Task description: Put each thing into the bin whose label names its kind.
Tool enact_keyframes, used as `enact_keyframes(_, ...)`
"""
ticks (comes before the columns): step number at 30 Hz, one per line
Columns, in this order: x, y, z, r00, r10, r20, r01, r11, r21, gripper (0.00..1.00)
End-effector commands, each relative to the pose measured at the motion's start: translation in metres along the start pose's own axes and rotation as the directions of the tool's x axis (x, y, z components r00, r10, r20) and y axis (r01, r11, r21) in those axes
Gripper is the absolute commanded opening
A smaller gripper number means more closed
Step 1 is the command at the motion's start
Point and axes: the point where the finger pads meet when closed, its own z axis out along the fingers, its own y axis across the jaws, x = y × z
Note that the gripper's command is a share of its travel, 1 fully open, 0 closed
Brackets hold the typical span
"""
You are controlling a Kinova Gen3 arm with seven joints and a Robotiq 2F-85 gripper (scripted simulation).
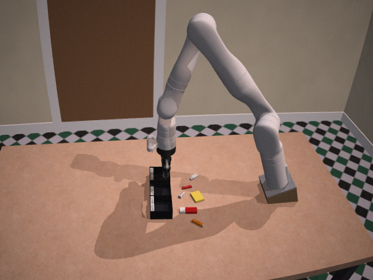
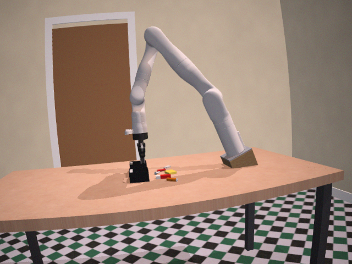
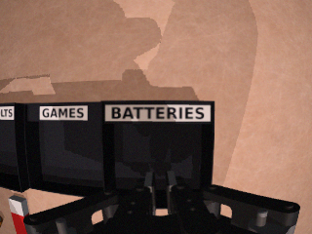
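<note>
Three black bins stand in a row. In the wrist view their labels read BATTERIES, GAMES and a cut-off "LTS". The row sits mid-table. My gripper points straight down at the mouth of the far bin, the BATTERIES one. Its fingers are nearly together and I see nothing between them. To the right of the bins lie a white stick, a small red piece, a grey bolt, a yellow card, a red-and-white block and an orange battery.
The arm's base stands on the table's right side. The table reaches far to the left and front. The insides of the bins are dark and I cannot see into them.
</note>
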Motion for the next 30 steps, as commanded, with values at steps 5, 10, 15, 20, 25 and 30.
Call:
enact_keyframes(5,0.003,0.001,-0.014,1.0,0.001,-0.006,-0.001,1.0,-0.001,0.09)
enact_keyframes(10,0.003,0.001,-0.023,1.0,0.0,-0.006,0.0,1.0,0.0,0.09)
enact_keyframes(15,0.002,0.001,-0.043,1.0,0.0,-0.006,0.0,1.0,0.0,0.09)
enact_keyframes(20,0.002,0.001,-0.046,1.0,0.001,-0.006,-0.001,1.0,-0.001,0.09)
enact_keyframes(25,0.001,0.001,-0.046,1.0,0.003,-0.004,-0.003,1.0,-0.001,0.09)
enact_keyframes(30,0.003,-0.022,-0.045,1.0,0.005,-0.01,-0.005,1.0,-0.008,0.09)
